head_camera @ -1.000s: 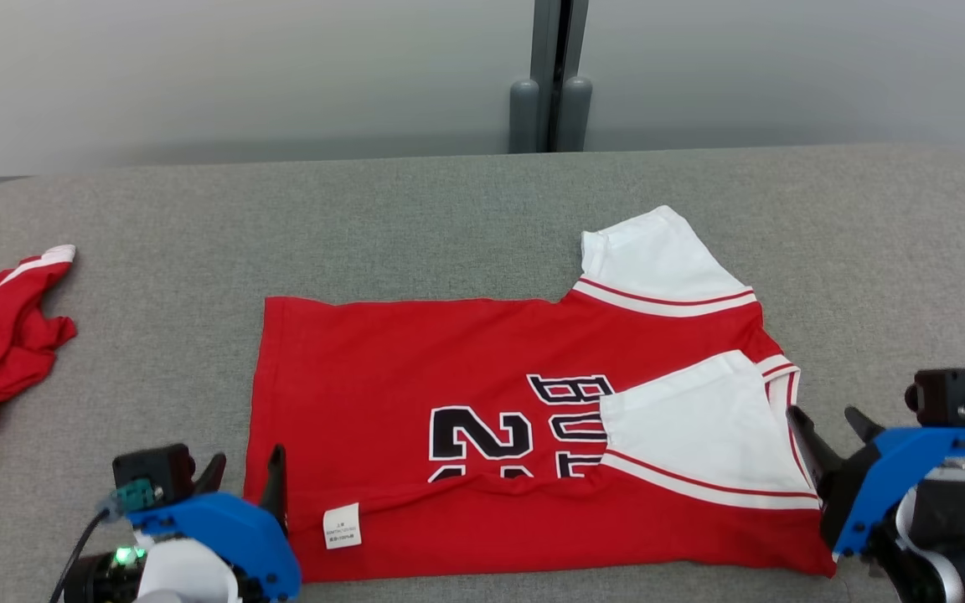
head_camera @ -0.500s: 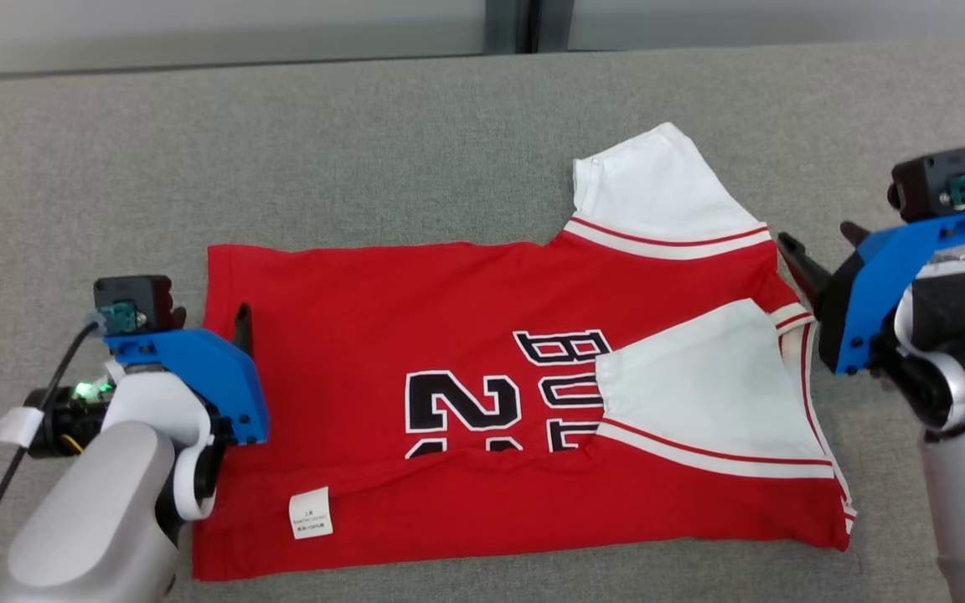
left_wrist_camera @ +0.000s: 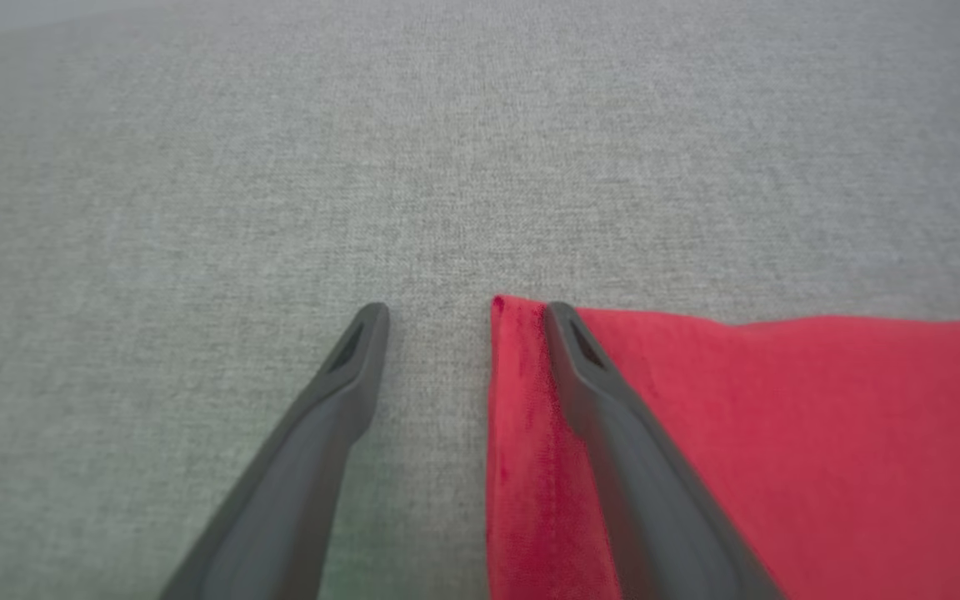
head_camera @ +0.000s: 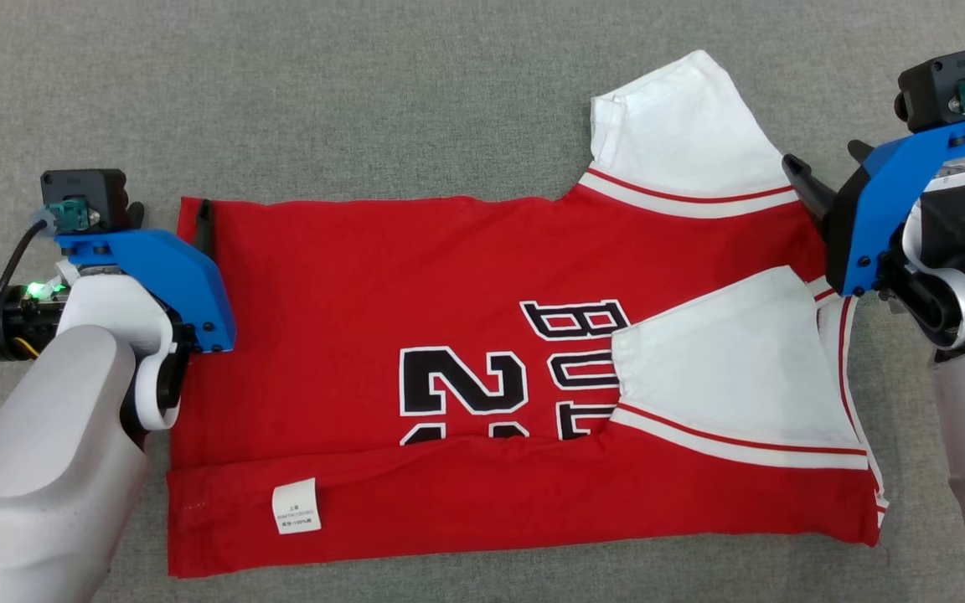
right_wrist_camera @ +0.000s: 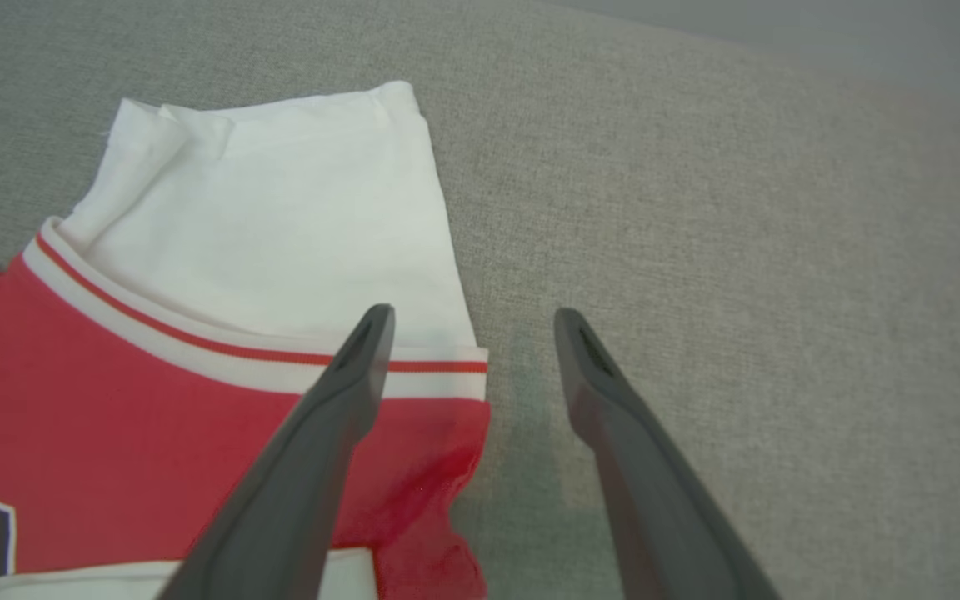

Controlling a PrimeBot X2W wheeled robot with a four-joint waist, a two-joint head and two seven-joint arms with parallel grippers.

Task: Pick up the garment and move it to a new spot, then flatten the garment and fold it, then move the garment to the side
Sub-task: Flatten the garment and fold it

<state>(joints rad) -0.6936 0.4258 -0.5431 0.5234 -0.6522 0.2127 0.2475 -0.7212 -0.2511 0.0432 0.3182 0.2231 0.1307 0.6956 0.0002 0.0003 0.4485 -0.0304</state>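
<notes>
Jersey (head_camera: pixel 348 293), one, lies part-folded, with left fingers (left_wrist_camera: pixel 322 433) and right fingers (right_wrist_camera: pixel 322 433), two pairs, spread wide, empty.

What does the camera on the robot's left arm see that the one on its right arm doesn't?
Left wrist view: a plain red corner of the jersey, with the open left claw straddling its edge, one finger over cloth and one over bare surface.

Right wrist view: the jersey's white sleeve with its red-striped band, and the open right claw straddling the shoulder edge below it.

Both: red fabric lying on the grey surface, framed by two dark fingers spread apart.
</notes>
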